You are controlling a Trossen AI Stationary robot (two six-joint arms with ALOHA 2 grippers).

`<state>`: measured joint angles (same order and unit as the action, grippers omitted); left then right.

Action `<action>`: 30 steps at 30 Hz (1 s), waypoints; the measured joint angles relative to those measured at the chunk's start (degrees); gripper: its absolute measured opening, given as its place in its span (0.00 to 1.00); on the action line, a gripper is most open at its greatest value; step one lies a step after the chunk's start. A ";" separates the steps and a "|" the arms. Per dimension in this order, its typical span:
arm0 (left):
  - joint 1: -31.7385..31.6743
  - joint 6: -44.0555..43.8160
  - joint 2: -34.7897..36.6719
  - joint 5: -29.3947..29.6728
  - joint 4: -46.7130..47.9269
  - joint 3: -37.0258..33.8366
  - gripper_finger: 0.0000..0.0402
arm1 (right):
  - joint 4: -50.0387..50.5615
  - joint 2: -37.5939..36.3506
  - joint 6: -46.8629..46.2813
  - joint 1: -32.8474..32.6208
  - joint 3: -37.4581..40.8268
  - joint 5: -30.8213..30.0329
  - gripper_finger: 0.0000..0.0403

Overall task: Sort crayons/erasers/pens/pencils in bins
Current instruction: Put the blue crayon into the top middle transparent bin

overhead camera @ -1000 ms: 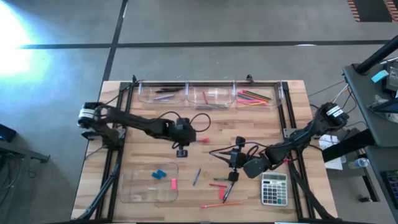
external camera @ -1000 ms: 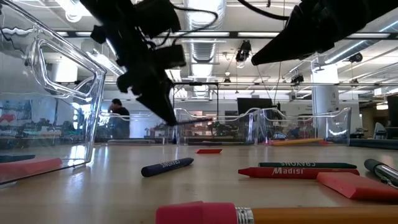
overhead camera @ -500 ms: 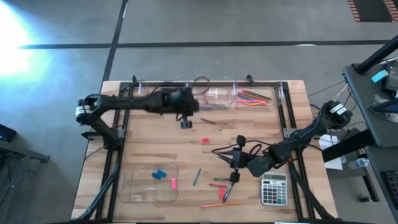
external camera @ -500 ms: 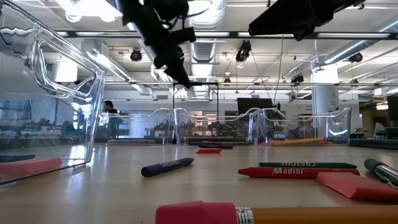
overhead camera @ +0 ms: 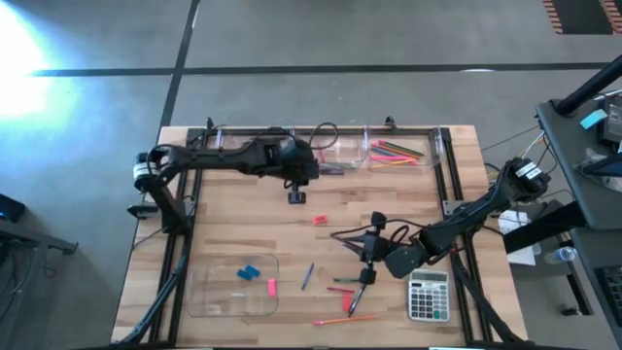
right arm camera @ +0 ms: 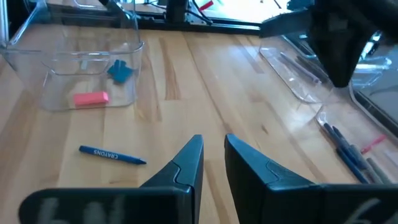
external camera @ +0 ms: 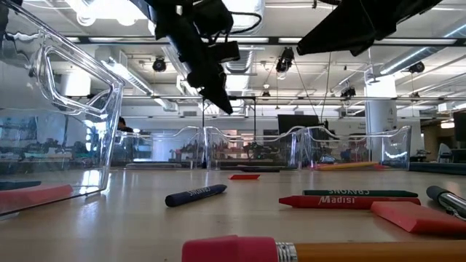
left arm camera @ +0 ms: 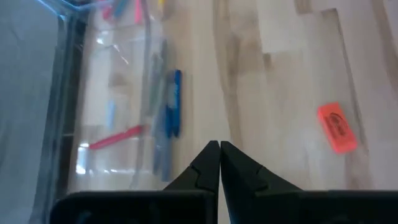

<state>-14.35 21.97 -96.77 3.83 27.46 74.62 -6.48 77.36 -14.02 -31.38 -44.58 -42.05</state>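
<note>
Left gripper (left arm camera: 219,144) first: its jaws are pressed tight together with nothing between them, and it hangs above the tabletop (overhead camera: 243,233) just in front of the row of three clear tubs (overhead camera: 335,148) along the far edge. That row is our landmark. Through the left wrist camera, grey pens (left arm camera: 168,121) and a pink stick lie in the tub beside those shut jaws, a blue pen lies on the wood just outside its front wall, and a red eraser (left arm camera: 336,127) sits on bare wood a little way out from the row.

Over to the right gripper (right arm camera: 213,149): its jaws are drawn in to a narrow slit and they carry nothing, poised well forward of the row, near the grey calculator (overhead camera: 427,294). Below it lies a scatter of crayons (overhead camera: 343,288), with a pencil (overhead camera: 342,318) nearest the front edge. A blue crayon (overhead camera: 307,277) lies alone between that scatter and the shallow tray (overhead camera: 219,297), which stands well forward of the row at its left end and holds a blue eraser (overhead camera: 250,272) and a pink eraser (overhead camera: 271,286).

Pencils (overhead camera: 397,153) in orange, pink and green fill the row's right-hand tub.

The surface is pale plank wood in a black frame. From the low camera, beyond the tubs, the room shows a white ceiling with ducts and strip lights (external camera: 109,9), and a person (external camera: 121,127) stands far off.
</note>
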 joint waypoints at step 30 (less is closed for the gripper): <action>5.90 -14.35 31.31 2.21 -47.47 -44.37 0.00 | 8.36 11.42 -34.39 30.25 0.02 4.19 0.14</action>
<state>-8.45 7.62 -65.46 6.04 -20.01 30.25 1.88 88.78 -48.41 -1.12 -44.56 -37.86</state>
